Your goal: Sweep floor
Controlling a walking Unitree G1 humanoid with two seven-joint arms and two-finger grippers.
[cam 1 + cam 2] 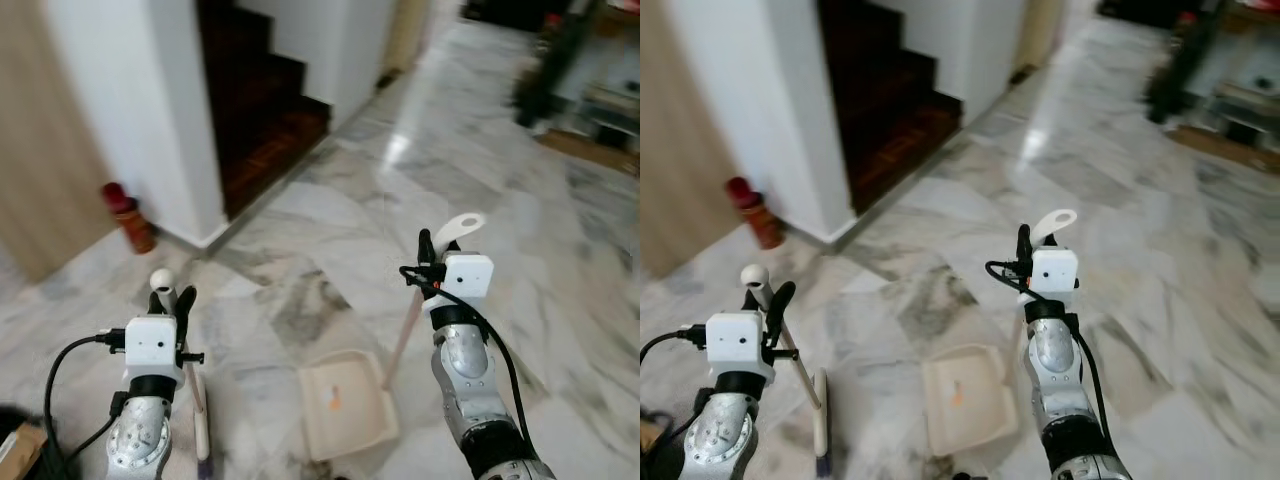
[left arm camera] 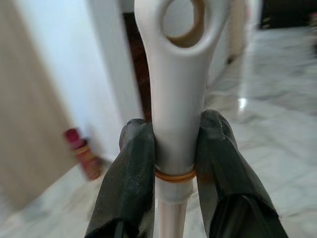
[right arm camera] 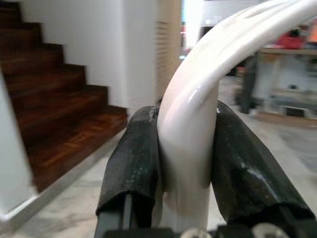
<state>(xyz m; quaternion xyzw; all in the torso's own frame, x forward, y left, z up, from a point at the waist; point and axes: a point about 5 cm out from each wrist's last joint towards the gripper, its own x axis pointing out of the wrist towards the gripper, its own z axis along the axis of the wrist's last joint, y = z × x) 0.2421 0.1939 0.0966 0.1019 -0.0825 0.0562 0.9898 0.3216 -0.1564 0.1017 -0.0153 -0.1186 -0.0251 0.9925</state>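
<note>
On the marble floor (image 1: 300,210), a cream dustpan (image 1: 345,405) lies flat between the two arms, near a dark wooden staircase (image 1: 265,110). The right gripper (image 3: 185,163) is clamped tight on the dustpan handle (image 1: 405,325). The left gripper (image 2: 173,168) is closed around the broom handle (image 2: 178,99), with the broom head (image 1: 203,435) down on the floor beside the dustpan.
</note>
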